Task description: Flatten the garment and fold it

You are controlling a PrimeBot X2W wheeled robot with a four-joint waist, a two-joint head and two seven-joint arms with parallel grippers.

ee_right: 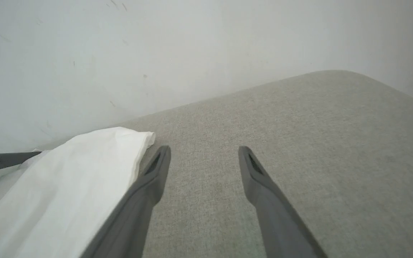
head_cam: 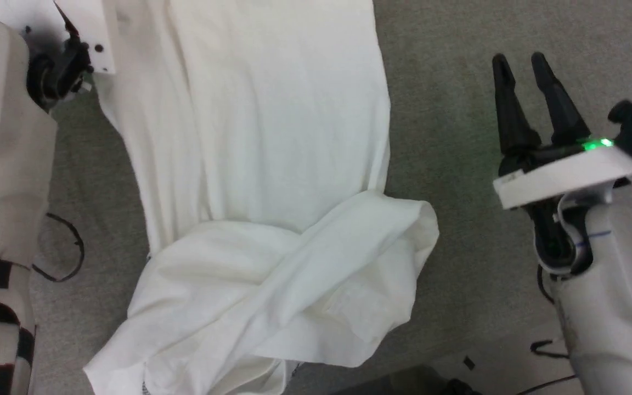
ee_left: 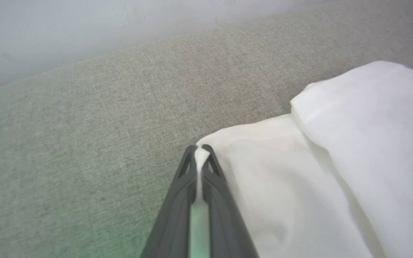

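Left wrist view: left gripper (ee_left: 202, 148) pinches the garment (ee_left: 317, 172); right wrist view: right gripper (ee_right: 204, 150) gapes empty above grey cushion (ee_right: 317, 143).

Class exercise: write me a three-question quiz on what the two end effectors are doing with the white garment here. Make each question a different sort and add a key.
1. True or false: the right end effector is shut on the garment.
2. The left end effector grips: A) nothing, B) the garment's edge, C) a sock.
3. Fill in: the garment's rumpled, doubled-over part is the end ____ the robot (nearer to / farther from).
Key: 1 false, it is open over the grey fabric surface; 2 B; 3 nearer to.
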